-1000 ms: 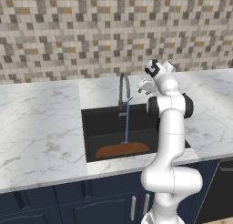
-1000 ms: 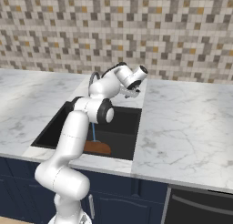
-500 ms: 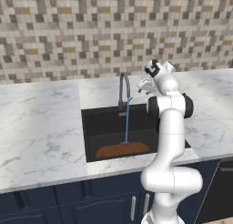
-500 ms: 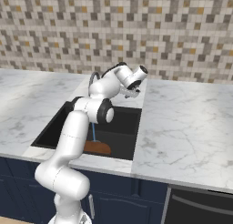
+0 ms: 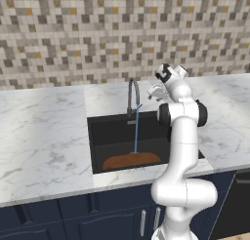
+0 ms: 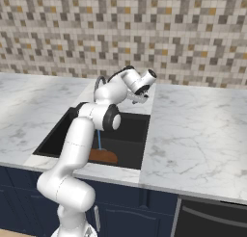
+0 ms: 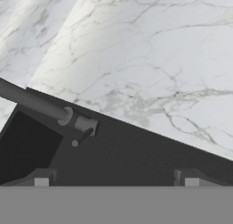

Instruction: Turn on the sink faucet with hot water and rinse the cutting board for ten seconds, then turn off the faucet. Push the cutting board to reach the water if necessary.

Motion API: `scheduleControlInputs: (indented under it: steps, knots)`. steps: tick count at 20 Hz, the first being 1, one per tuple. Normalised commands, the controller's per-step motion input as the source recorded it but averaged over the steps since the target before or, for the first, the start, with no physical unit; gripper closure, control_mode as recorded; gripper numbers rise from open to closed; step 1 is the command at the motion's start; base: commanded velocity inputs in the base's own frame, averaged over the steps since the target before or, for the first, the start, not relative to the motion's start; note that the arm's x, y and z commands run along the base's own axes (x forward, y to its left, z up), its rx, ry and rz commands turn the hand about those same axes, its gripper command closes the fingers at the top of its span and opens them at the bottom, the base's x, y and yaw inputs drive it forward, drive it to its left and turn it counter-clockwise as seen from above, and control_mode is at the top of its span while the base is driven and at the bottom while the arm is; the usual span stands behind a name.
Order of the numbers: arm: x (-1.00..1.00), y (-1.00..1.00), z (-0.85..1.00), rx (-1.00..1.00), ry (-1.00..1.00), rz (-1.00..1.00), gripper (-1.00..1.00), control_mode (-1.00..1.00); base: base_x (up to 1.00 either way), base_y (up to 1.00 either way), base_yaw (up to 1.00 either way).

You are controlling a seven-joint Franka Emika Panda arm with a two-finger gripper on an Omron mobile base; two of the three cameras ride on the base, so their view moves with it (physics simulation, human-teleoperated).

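One relation mattered here: your gripper (image 5: 155, 91) sat just right of the sink faucet (image 5: 133, 95), at about the height of its arch, with nothing held. In the left base view the water (image 5: 136, 131) ran as a thin blue line straight down from the spout tip and landed on the cutting board (image 5: 131, 160). That board lay flat on the floor of the sink (image 5: 97, 136), near the front wall and roughly under the faucet, its long axis running side to side along the wall.

In the right base view, you saw the same layout from the other side. The gripper (image 6: 138, 97) hovered over the back rim beside the faucet, and the board (image 6: 103, 156) showed at the front of the basin with the stream touching it.

In the hand view, both finger tips (image 7: 42, 178) stood far apart, wide open and empty. The faucet (image 7: 38, 104) crossed the upper left as a dark bar ending at its small base, with a short lever stub poking out. That stub lay ahead of the fingers and toward the left one. I'd judge the board needed no push; shutting off would take a reach forward and left.
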Motion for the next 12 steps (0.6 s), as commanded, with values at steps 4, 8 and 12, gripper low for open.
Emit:
scheduleControlInputs:
  steps: [4,8,12]
  knots:
    - [0.00,0.00,0.00,0.00,0.00,0.00,-1.00,-1.00,0.00,0.00,0.00]
    - [0.00,0.00,-0.04,0.00,0.00,0.00,-1.00,-1.00,0.00,0.00,0.00]
    - [0.00,0.00,-0.29,0.00,0.00,0.00,-1.00,-1.00,0.00,0.00,0.00]
